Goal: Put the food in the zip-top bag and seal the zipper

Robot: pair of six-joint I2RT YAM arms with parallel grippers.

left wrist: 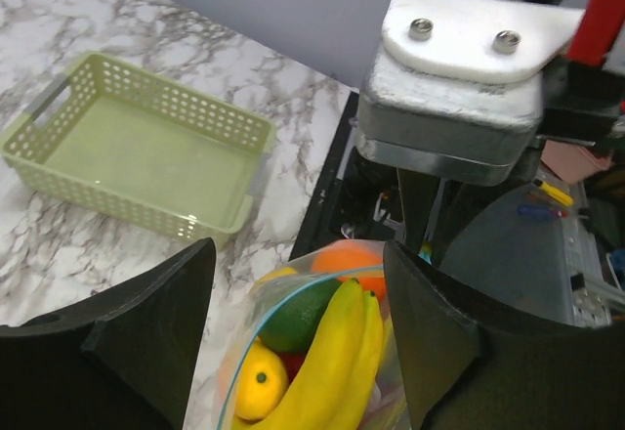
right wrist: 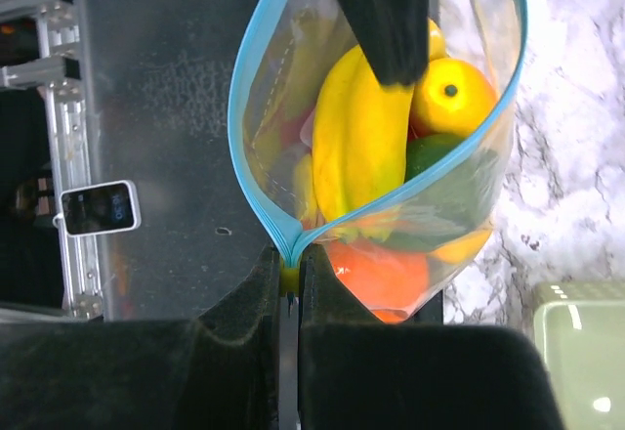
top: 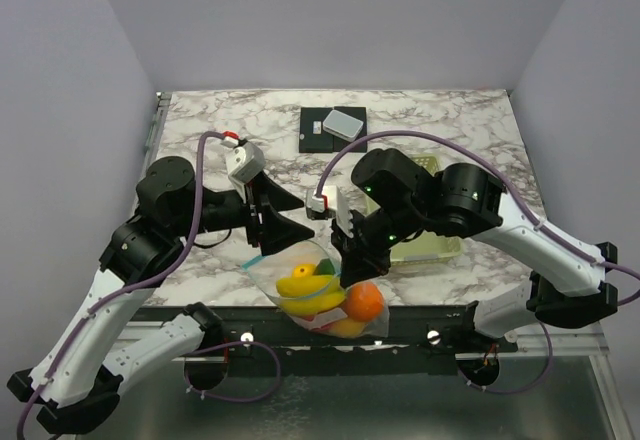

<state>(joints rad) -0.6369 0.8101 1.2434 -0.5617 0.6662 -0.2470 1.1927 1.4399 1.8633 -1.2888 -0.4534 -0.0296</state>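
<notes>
1. Right gripper (right wrist: 290, 266): your jaws are pinched tight on one corner of the zipper (right wrist: 234, 107).
2. Left gripper (left wrist: 298, 269): spread wide, gripping nothing, with both fingers above the open mouth of the zip-top bag (right wrist: 278, 78).
3. Count in the bag, lower centre of the top view: two bananas (right wrist: 356, 127), one lemon (right wrist: 451, 98), one orange (right wrist: 381, 274), one green fruit (right wrist: 435, 151), plus more fruit.
4. One basket (left wrist: 171, 88) sits in the upper left of the left wrist view.

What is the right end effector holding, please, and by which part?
The bag, pinched at one end of its blue zipper, where both sides meet.

Gaping zip-top bag (right wrist: 459, 195), bananas (right wrist: 356, 137) and lemon (right wrist: 449, 98) crowding mouth, basket (left wrist: 127, 198) nearby
</notes>
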